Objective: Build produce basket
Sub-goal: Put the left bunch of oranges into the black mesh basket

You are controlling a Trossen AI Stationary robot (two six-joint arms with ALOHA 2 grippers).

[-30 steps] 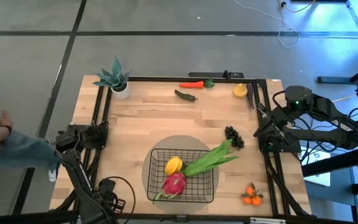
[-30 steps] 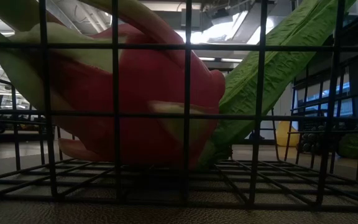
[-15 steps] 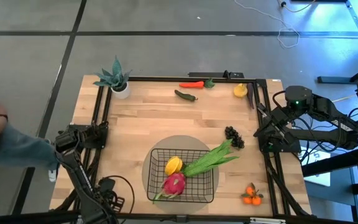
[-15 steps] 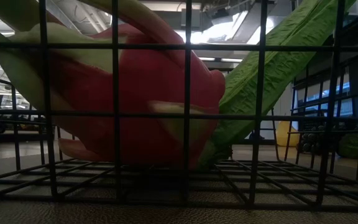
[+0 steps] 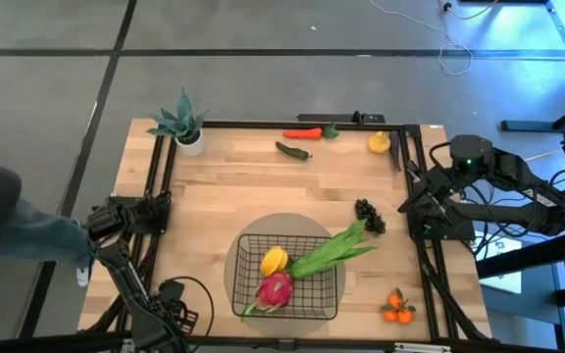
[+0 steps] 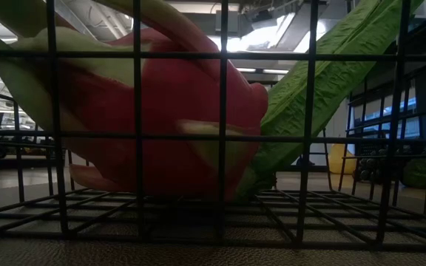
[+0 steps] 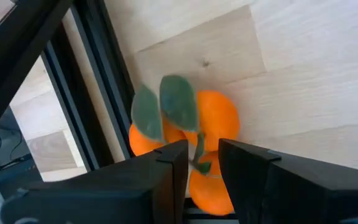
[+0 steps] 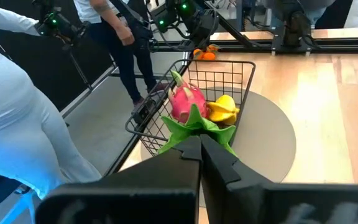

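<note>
**A:** What has changed in the last second?

**B:** Almost nothing on the desk (image 5: pixel 224 186). The basket (image 5: pixel 253 238) sits at the near edge with the same three pieces as before: the dragon fruit (image 5: pixel 275 288), the star fruit and the leafy stalks (image 5: pixel 336 250), which hang over its rim. Only the person (image 5: pixel 18 235) at the desk's left side has shifted and the left gripper has come down a little. By that reckoning the basket has not gained anything.

**A:** And the arms?

**B:** The left gripper (image 7: pixel 202 158) hovers right over the oranges (image 7: pixel 210 124), beside the desk's dark frame rail. Its fingers stand narrowly apart with the leafy stem between them. The right gripper (image 8: pixel 201 146) waits with its fingers pressed together, looking across at the basket. The oranges look like the next piece to go in.

**A:** What is left out?

**B:** The grapes (image 5: pixel 368 216), the carrot, the green pepper (image 5: pixel 292 150) and a yellow piece (image 5: pixel 379 142) at the far edge.

**A:** What is hard to see?

**B:** Whether the fingers already pinch the stem. The lower oranges are cut off behind them. From overhead, neither gripper's tip is clear. The low view is filled by basket mesh and the dragon fruit.
</note>
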